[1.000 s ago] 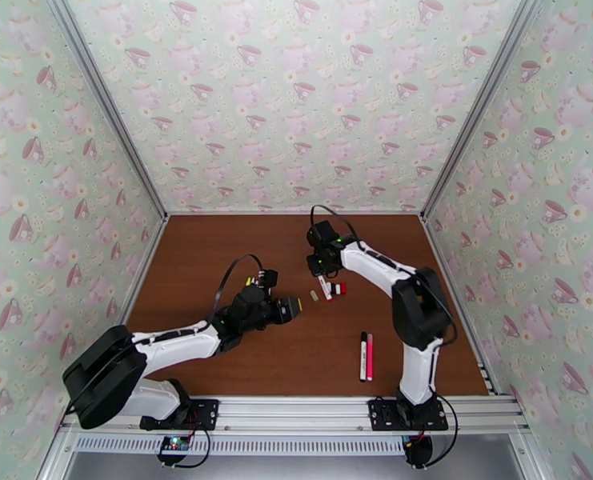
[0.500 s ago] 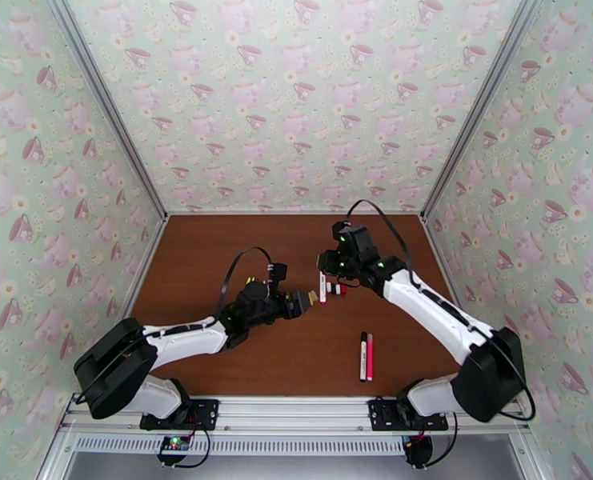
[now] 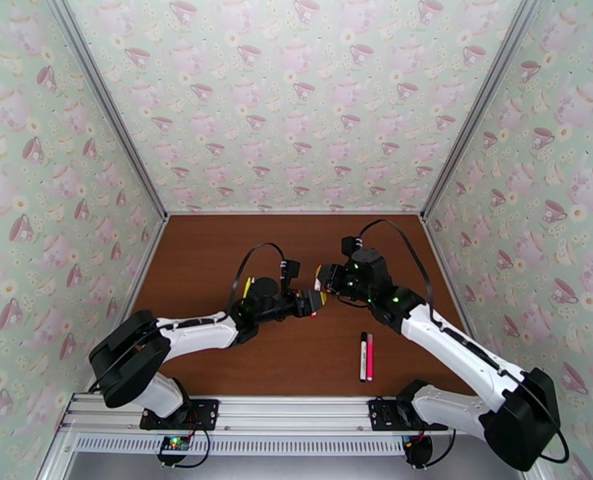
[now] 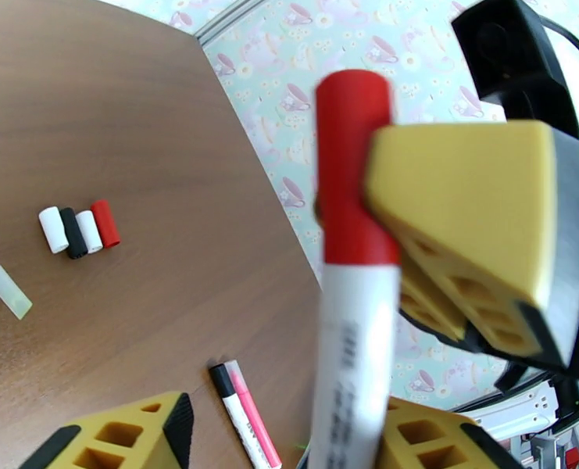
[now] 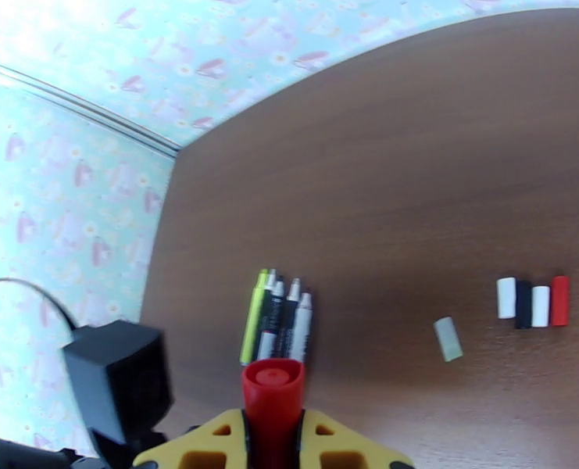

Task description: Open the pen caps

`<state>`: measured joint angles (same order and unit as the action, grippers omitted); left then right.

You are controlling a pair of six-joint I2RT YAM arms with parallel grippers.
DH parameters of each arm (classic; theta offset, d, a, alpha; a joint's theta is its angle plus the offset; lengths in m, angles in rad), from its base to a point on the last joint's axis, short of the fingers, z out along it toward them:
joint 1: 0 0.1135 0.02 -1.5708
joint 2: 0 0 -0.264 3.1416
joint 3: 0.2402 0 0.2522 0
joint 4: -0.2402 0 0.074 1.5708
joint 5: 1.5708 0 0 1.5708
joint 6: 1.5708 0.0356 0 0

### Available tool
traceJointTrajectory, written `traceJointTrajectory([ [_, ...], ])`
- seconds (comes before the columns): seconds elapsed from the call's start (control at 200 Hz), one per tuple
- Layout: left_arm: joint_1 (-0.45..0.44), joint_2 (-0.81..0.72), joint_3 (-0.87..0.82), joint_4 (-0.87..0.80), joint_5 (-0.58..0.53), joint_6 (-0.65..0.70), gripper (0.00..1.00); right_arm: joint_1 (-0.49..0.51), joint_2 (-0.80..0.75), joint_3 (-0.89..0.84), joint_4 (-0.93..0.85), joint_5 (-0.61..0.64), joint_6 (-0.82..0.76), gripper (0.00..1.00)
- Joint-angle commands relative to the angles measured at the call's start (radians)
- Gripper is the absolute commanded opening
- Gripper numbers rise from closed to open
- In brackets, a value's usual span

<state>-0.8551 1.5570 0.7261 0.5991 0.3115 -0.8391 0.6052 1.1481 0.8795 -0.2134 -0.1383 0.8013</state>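
Yellow fingers (image 5: 328, 443) of the right gripper (image 5: 272, 422) are clamped tight on the red cap (image 4: 352, 166) of a white-barrelled pen (image 4: 352, 369), one finger on each side. The cap is on the pen, not pulled off yet. From the left wrist view you can see one of those fingers pressed flat against the side of the cap.

The left gripper (image 4: 289, 412) is right up against it, nose to nose with the right one over the middle of the table (image 3: 216, 250). Its jaws are parted around the barrel. The pen sits close to one finger with a clear gap to the other, so I'd say it isn't squeezing yet.

Down on the brown wood there's a row of four loose caps (image 5: 531, 301), white, black, white, red, lined up side by side and touching. A pale yellowish cap (image 5: 448, 338) lies by itself just beside that row.

Further off toward the left wall is a bundle of pens (image 5: 277, 318), one yellow and the rest white or black, packed together. On the right side near the front edge, a black-ended pen and a pink one make a pair of pens (image 3: 366, 356) lying parallel.
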Motion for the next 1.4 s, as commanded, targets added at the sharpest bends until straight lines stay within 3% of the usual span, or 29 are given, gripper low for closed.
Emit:
traceJointTrajectory([
  [0.0, -0.007, 0.015, 0.038, 0.015, 0.023, -0.006, 0.53, 0.017, -0.02, -0.022, 0.067, 0.011, 0.043, 0.12],
  [0.331, -0.01, 0.003, 0.04, -0.04, 0.003, 0.012, 0.32, 0.061, 0.005, -0.023, 0.051, 0.061, 0.014, 0.12],
  [0.596, -0.011, -0.009, 0.038, -0.061, 0.0, 0.019, 0.25, 0.071, 0.017, -0.032, 0.027, 0.088, -0.014, 0.11],
  [0.686, -0.011, -0.013, 0.039, -0.07, -0.005, 0.021, 0.26, 0.074, 0.024, -0.028, 0.006, 0.111, -0.031, 0.11],
  [0.826, -0.01, -0.021, 0.037, -0.077, -0.002, 0.027, 0.4, 0.074, 0.034, -0.026, -0.006, 0.111, -0.043, 0.11],
  [0.921, -0.011, -0.024, 0.037, -0.076, -0.002, 0.028, 0.41, 0.075, 0.036, -0.03, -0.002, 0.102, -0.041, 0.11],
  [1.397, -0.012, -0.017, 0.046, -0.104, 0.001, 0.043, 0.14, 0.079, 0.036, -0.04, 0.003, 0.081, -0.029, 0.12],
])
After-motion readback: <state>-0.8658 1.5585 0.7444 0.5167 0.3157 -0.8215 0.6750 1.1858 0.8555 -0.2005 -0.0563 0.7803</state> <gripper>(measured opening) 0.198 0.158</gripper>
